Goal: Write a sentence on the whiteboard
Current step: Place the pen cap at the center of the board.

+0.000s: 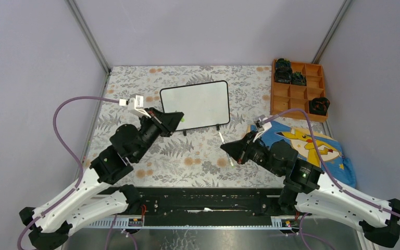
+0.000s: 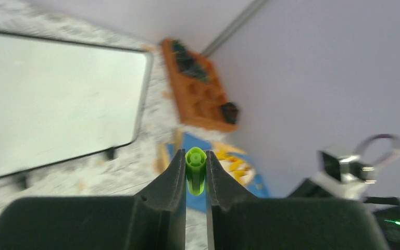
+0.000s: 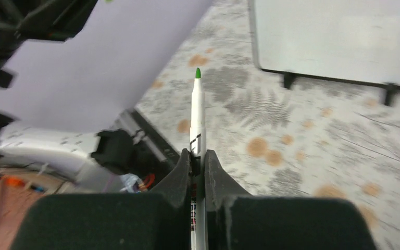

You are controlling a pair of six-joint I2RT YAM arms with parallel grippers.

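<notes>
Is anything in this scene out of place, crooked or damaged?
Nothing looks damaged or spilled. The whiteboard sits slightly askew on the table and is blank. The marker in the right gripper is uncapped; the left gripper holds a green cap.

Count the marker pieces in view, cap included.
2: the green cap clamped in the left gripper, and the uncapped white marker clamped in the right gripper. No others visible.
</notes>
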